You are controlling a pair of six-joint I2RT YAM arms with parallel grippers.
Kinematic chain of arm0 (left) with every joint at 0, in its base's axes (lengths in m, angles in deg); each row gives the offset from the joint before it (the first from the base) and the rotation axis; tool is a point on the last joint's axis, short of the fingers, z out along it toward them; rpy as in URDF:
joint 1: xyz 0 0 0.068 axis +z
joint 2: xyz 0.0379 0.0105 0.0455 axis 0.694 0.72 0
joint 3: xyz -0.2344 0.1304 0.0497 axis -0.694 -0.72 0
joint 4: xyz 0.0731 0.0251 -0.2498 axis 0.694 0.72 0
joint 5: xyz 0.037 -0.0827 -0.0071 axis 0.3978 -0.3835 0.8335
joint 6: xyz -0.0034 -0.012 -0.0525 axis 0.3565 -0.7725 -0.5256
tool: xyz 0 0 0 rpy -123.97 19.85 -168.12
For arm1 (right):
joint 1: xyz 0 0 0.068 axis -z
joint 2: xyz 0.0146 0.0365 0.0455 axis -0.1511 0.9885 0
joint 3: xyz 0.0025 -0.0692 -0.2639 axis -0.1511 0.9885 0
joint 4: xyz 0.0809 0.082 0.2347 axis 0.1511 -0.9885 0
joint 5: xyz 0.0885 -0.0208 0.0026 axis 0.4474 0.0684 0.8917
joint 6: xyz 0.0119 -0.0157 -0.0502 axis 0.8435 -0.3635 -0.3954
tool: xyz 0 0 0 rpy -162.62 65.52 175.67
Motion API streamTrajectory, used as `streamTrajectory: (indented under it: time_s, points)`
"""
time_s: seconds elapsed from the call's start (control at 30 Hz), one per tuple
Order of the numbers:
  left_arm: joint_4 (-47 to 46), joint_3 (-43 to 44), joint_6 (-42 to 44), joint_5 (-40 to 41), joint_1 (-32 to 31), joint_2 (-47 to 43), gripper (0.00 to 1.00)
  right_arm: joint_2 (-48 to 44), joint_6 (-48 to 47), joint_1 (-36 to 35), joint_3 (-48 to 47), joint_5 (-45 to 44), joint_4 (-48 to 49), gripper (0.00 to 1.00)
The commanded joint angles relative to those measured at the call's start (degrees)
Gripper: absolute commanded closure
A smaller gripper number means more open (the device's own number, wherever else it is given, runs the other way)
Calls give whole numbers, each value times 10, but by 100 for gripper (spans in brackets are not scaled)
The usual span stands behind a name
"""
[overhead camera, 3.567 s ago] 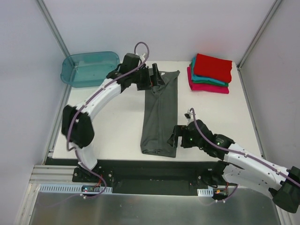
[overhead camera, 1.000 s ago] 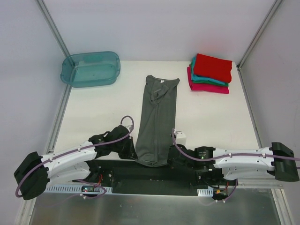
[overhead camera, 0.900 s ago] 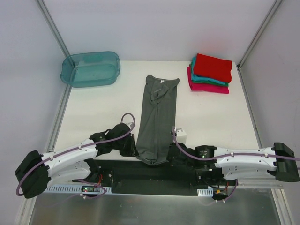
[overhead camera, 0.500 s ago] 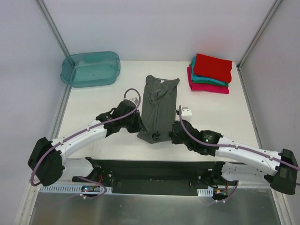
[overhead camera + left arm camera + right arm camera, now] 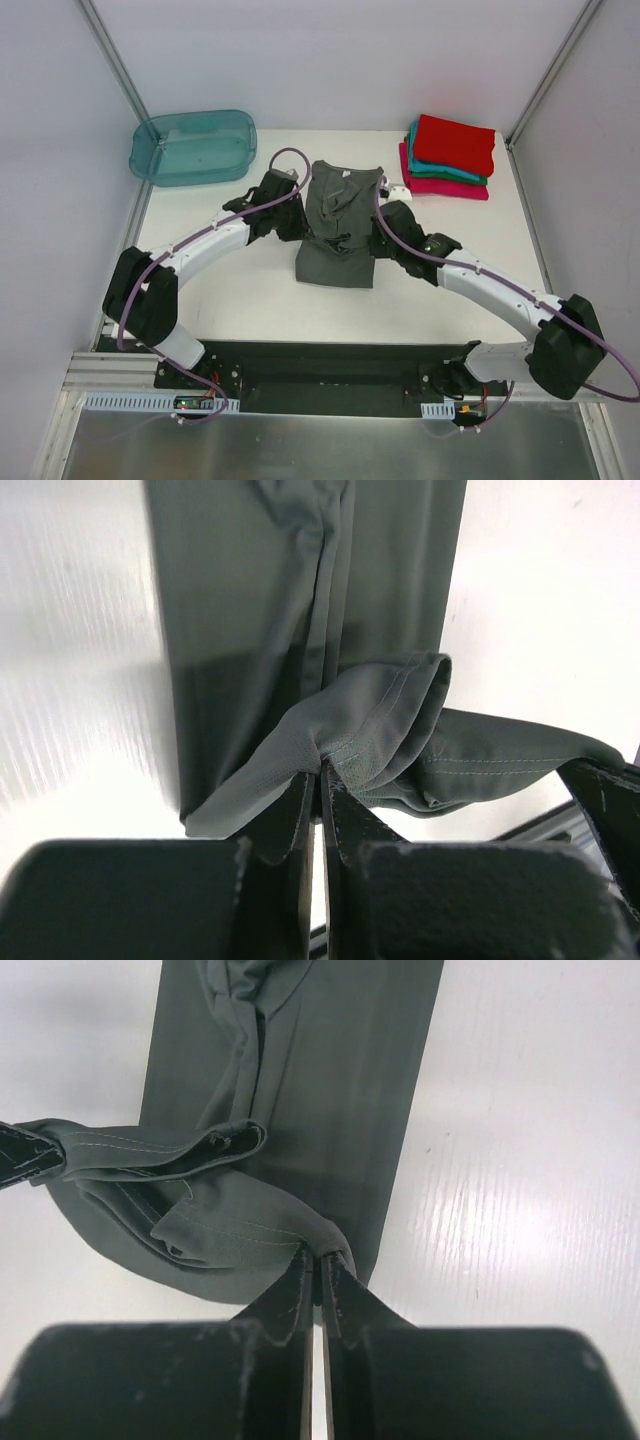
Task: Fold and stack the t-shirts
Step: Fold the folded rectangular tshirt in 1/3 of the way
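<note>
Left end effector (image 5: 302,230), right end effector (image 5: 373,240) each clamped on grey t-shirt (image 5: 338,265) hem; collar (image 5: 345,173) straight ahead, lengthwise.

The white table (image 5: 240,290) bears a teal tub (image 5: 192,147) at its far-left corner, a dark grey t-shirt (image 5: 335,262) mid-table, and 4 stacked t-shirts (image 5: 450,155) at its far-right corner.
</note>
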State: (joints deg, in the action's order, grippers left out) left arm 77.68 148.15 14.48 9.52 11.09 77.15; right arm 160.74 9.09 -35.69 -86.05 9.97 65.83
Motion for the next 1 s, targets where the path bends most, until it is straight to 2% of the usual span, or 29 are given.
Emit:
streamTrajectory:
  time_s: [0.0,0.33,0.7,0.87,0.93,0.97]
  points:
    - [-5,62,32,1,23,35,100,43,-39,46,-44,46,41,100]
    - [-5,142,57,-44,61,131,100,119,-41,106,-67,99,87,100]
    - [-5,193,84,-110,83,222,100,202,-19,134,-95,99,113,100]
    - [-4,205,82,-95,88,248,100,240,-11,139,-103,85,136,98]
    - [-2,209,83,-83,90,252,88,258,-12,145,-115,86,139,93]
    - [-2,212,84,-80,90,253,77,266,-12,148,-122,84,139,90]
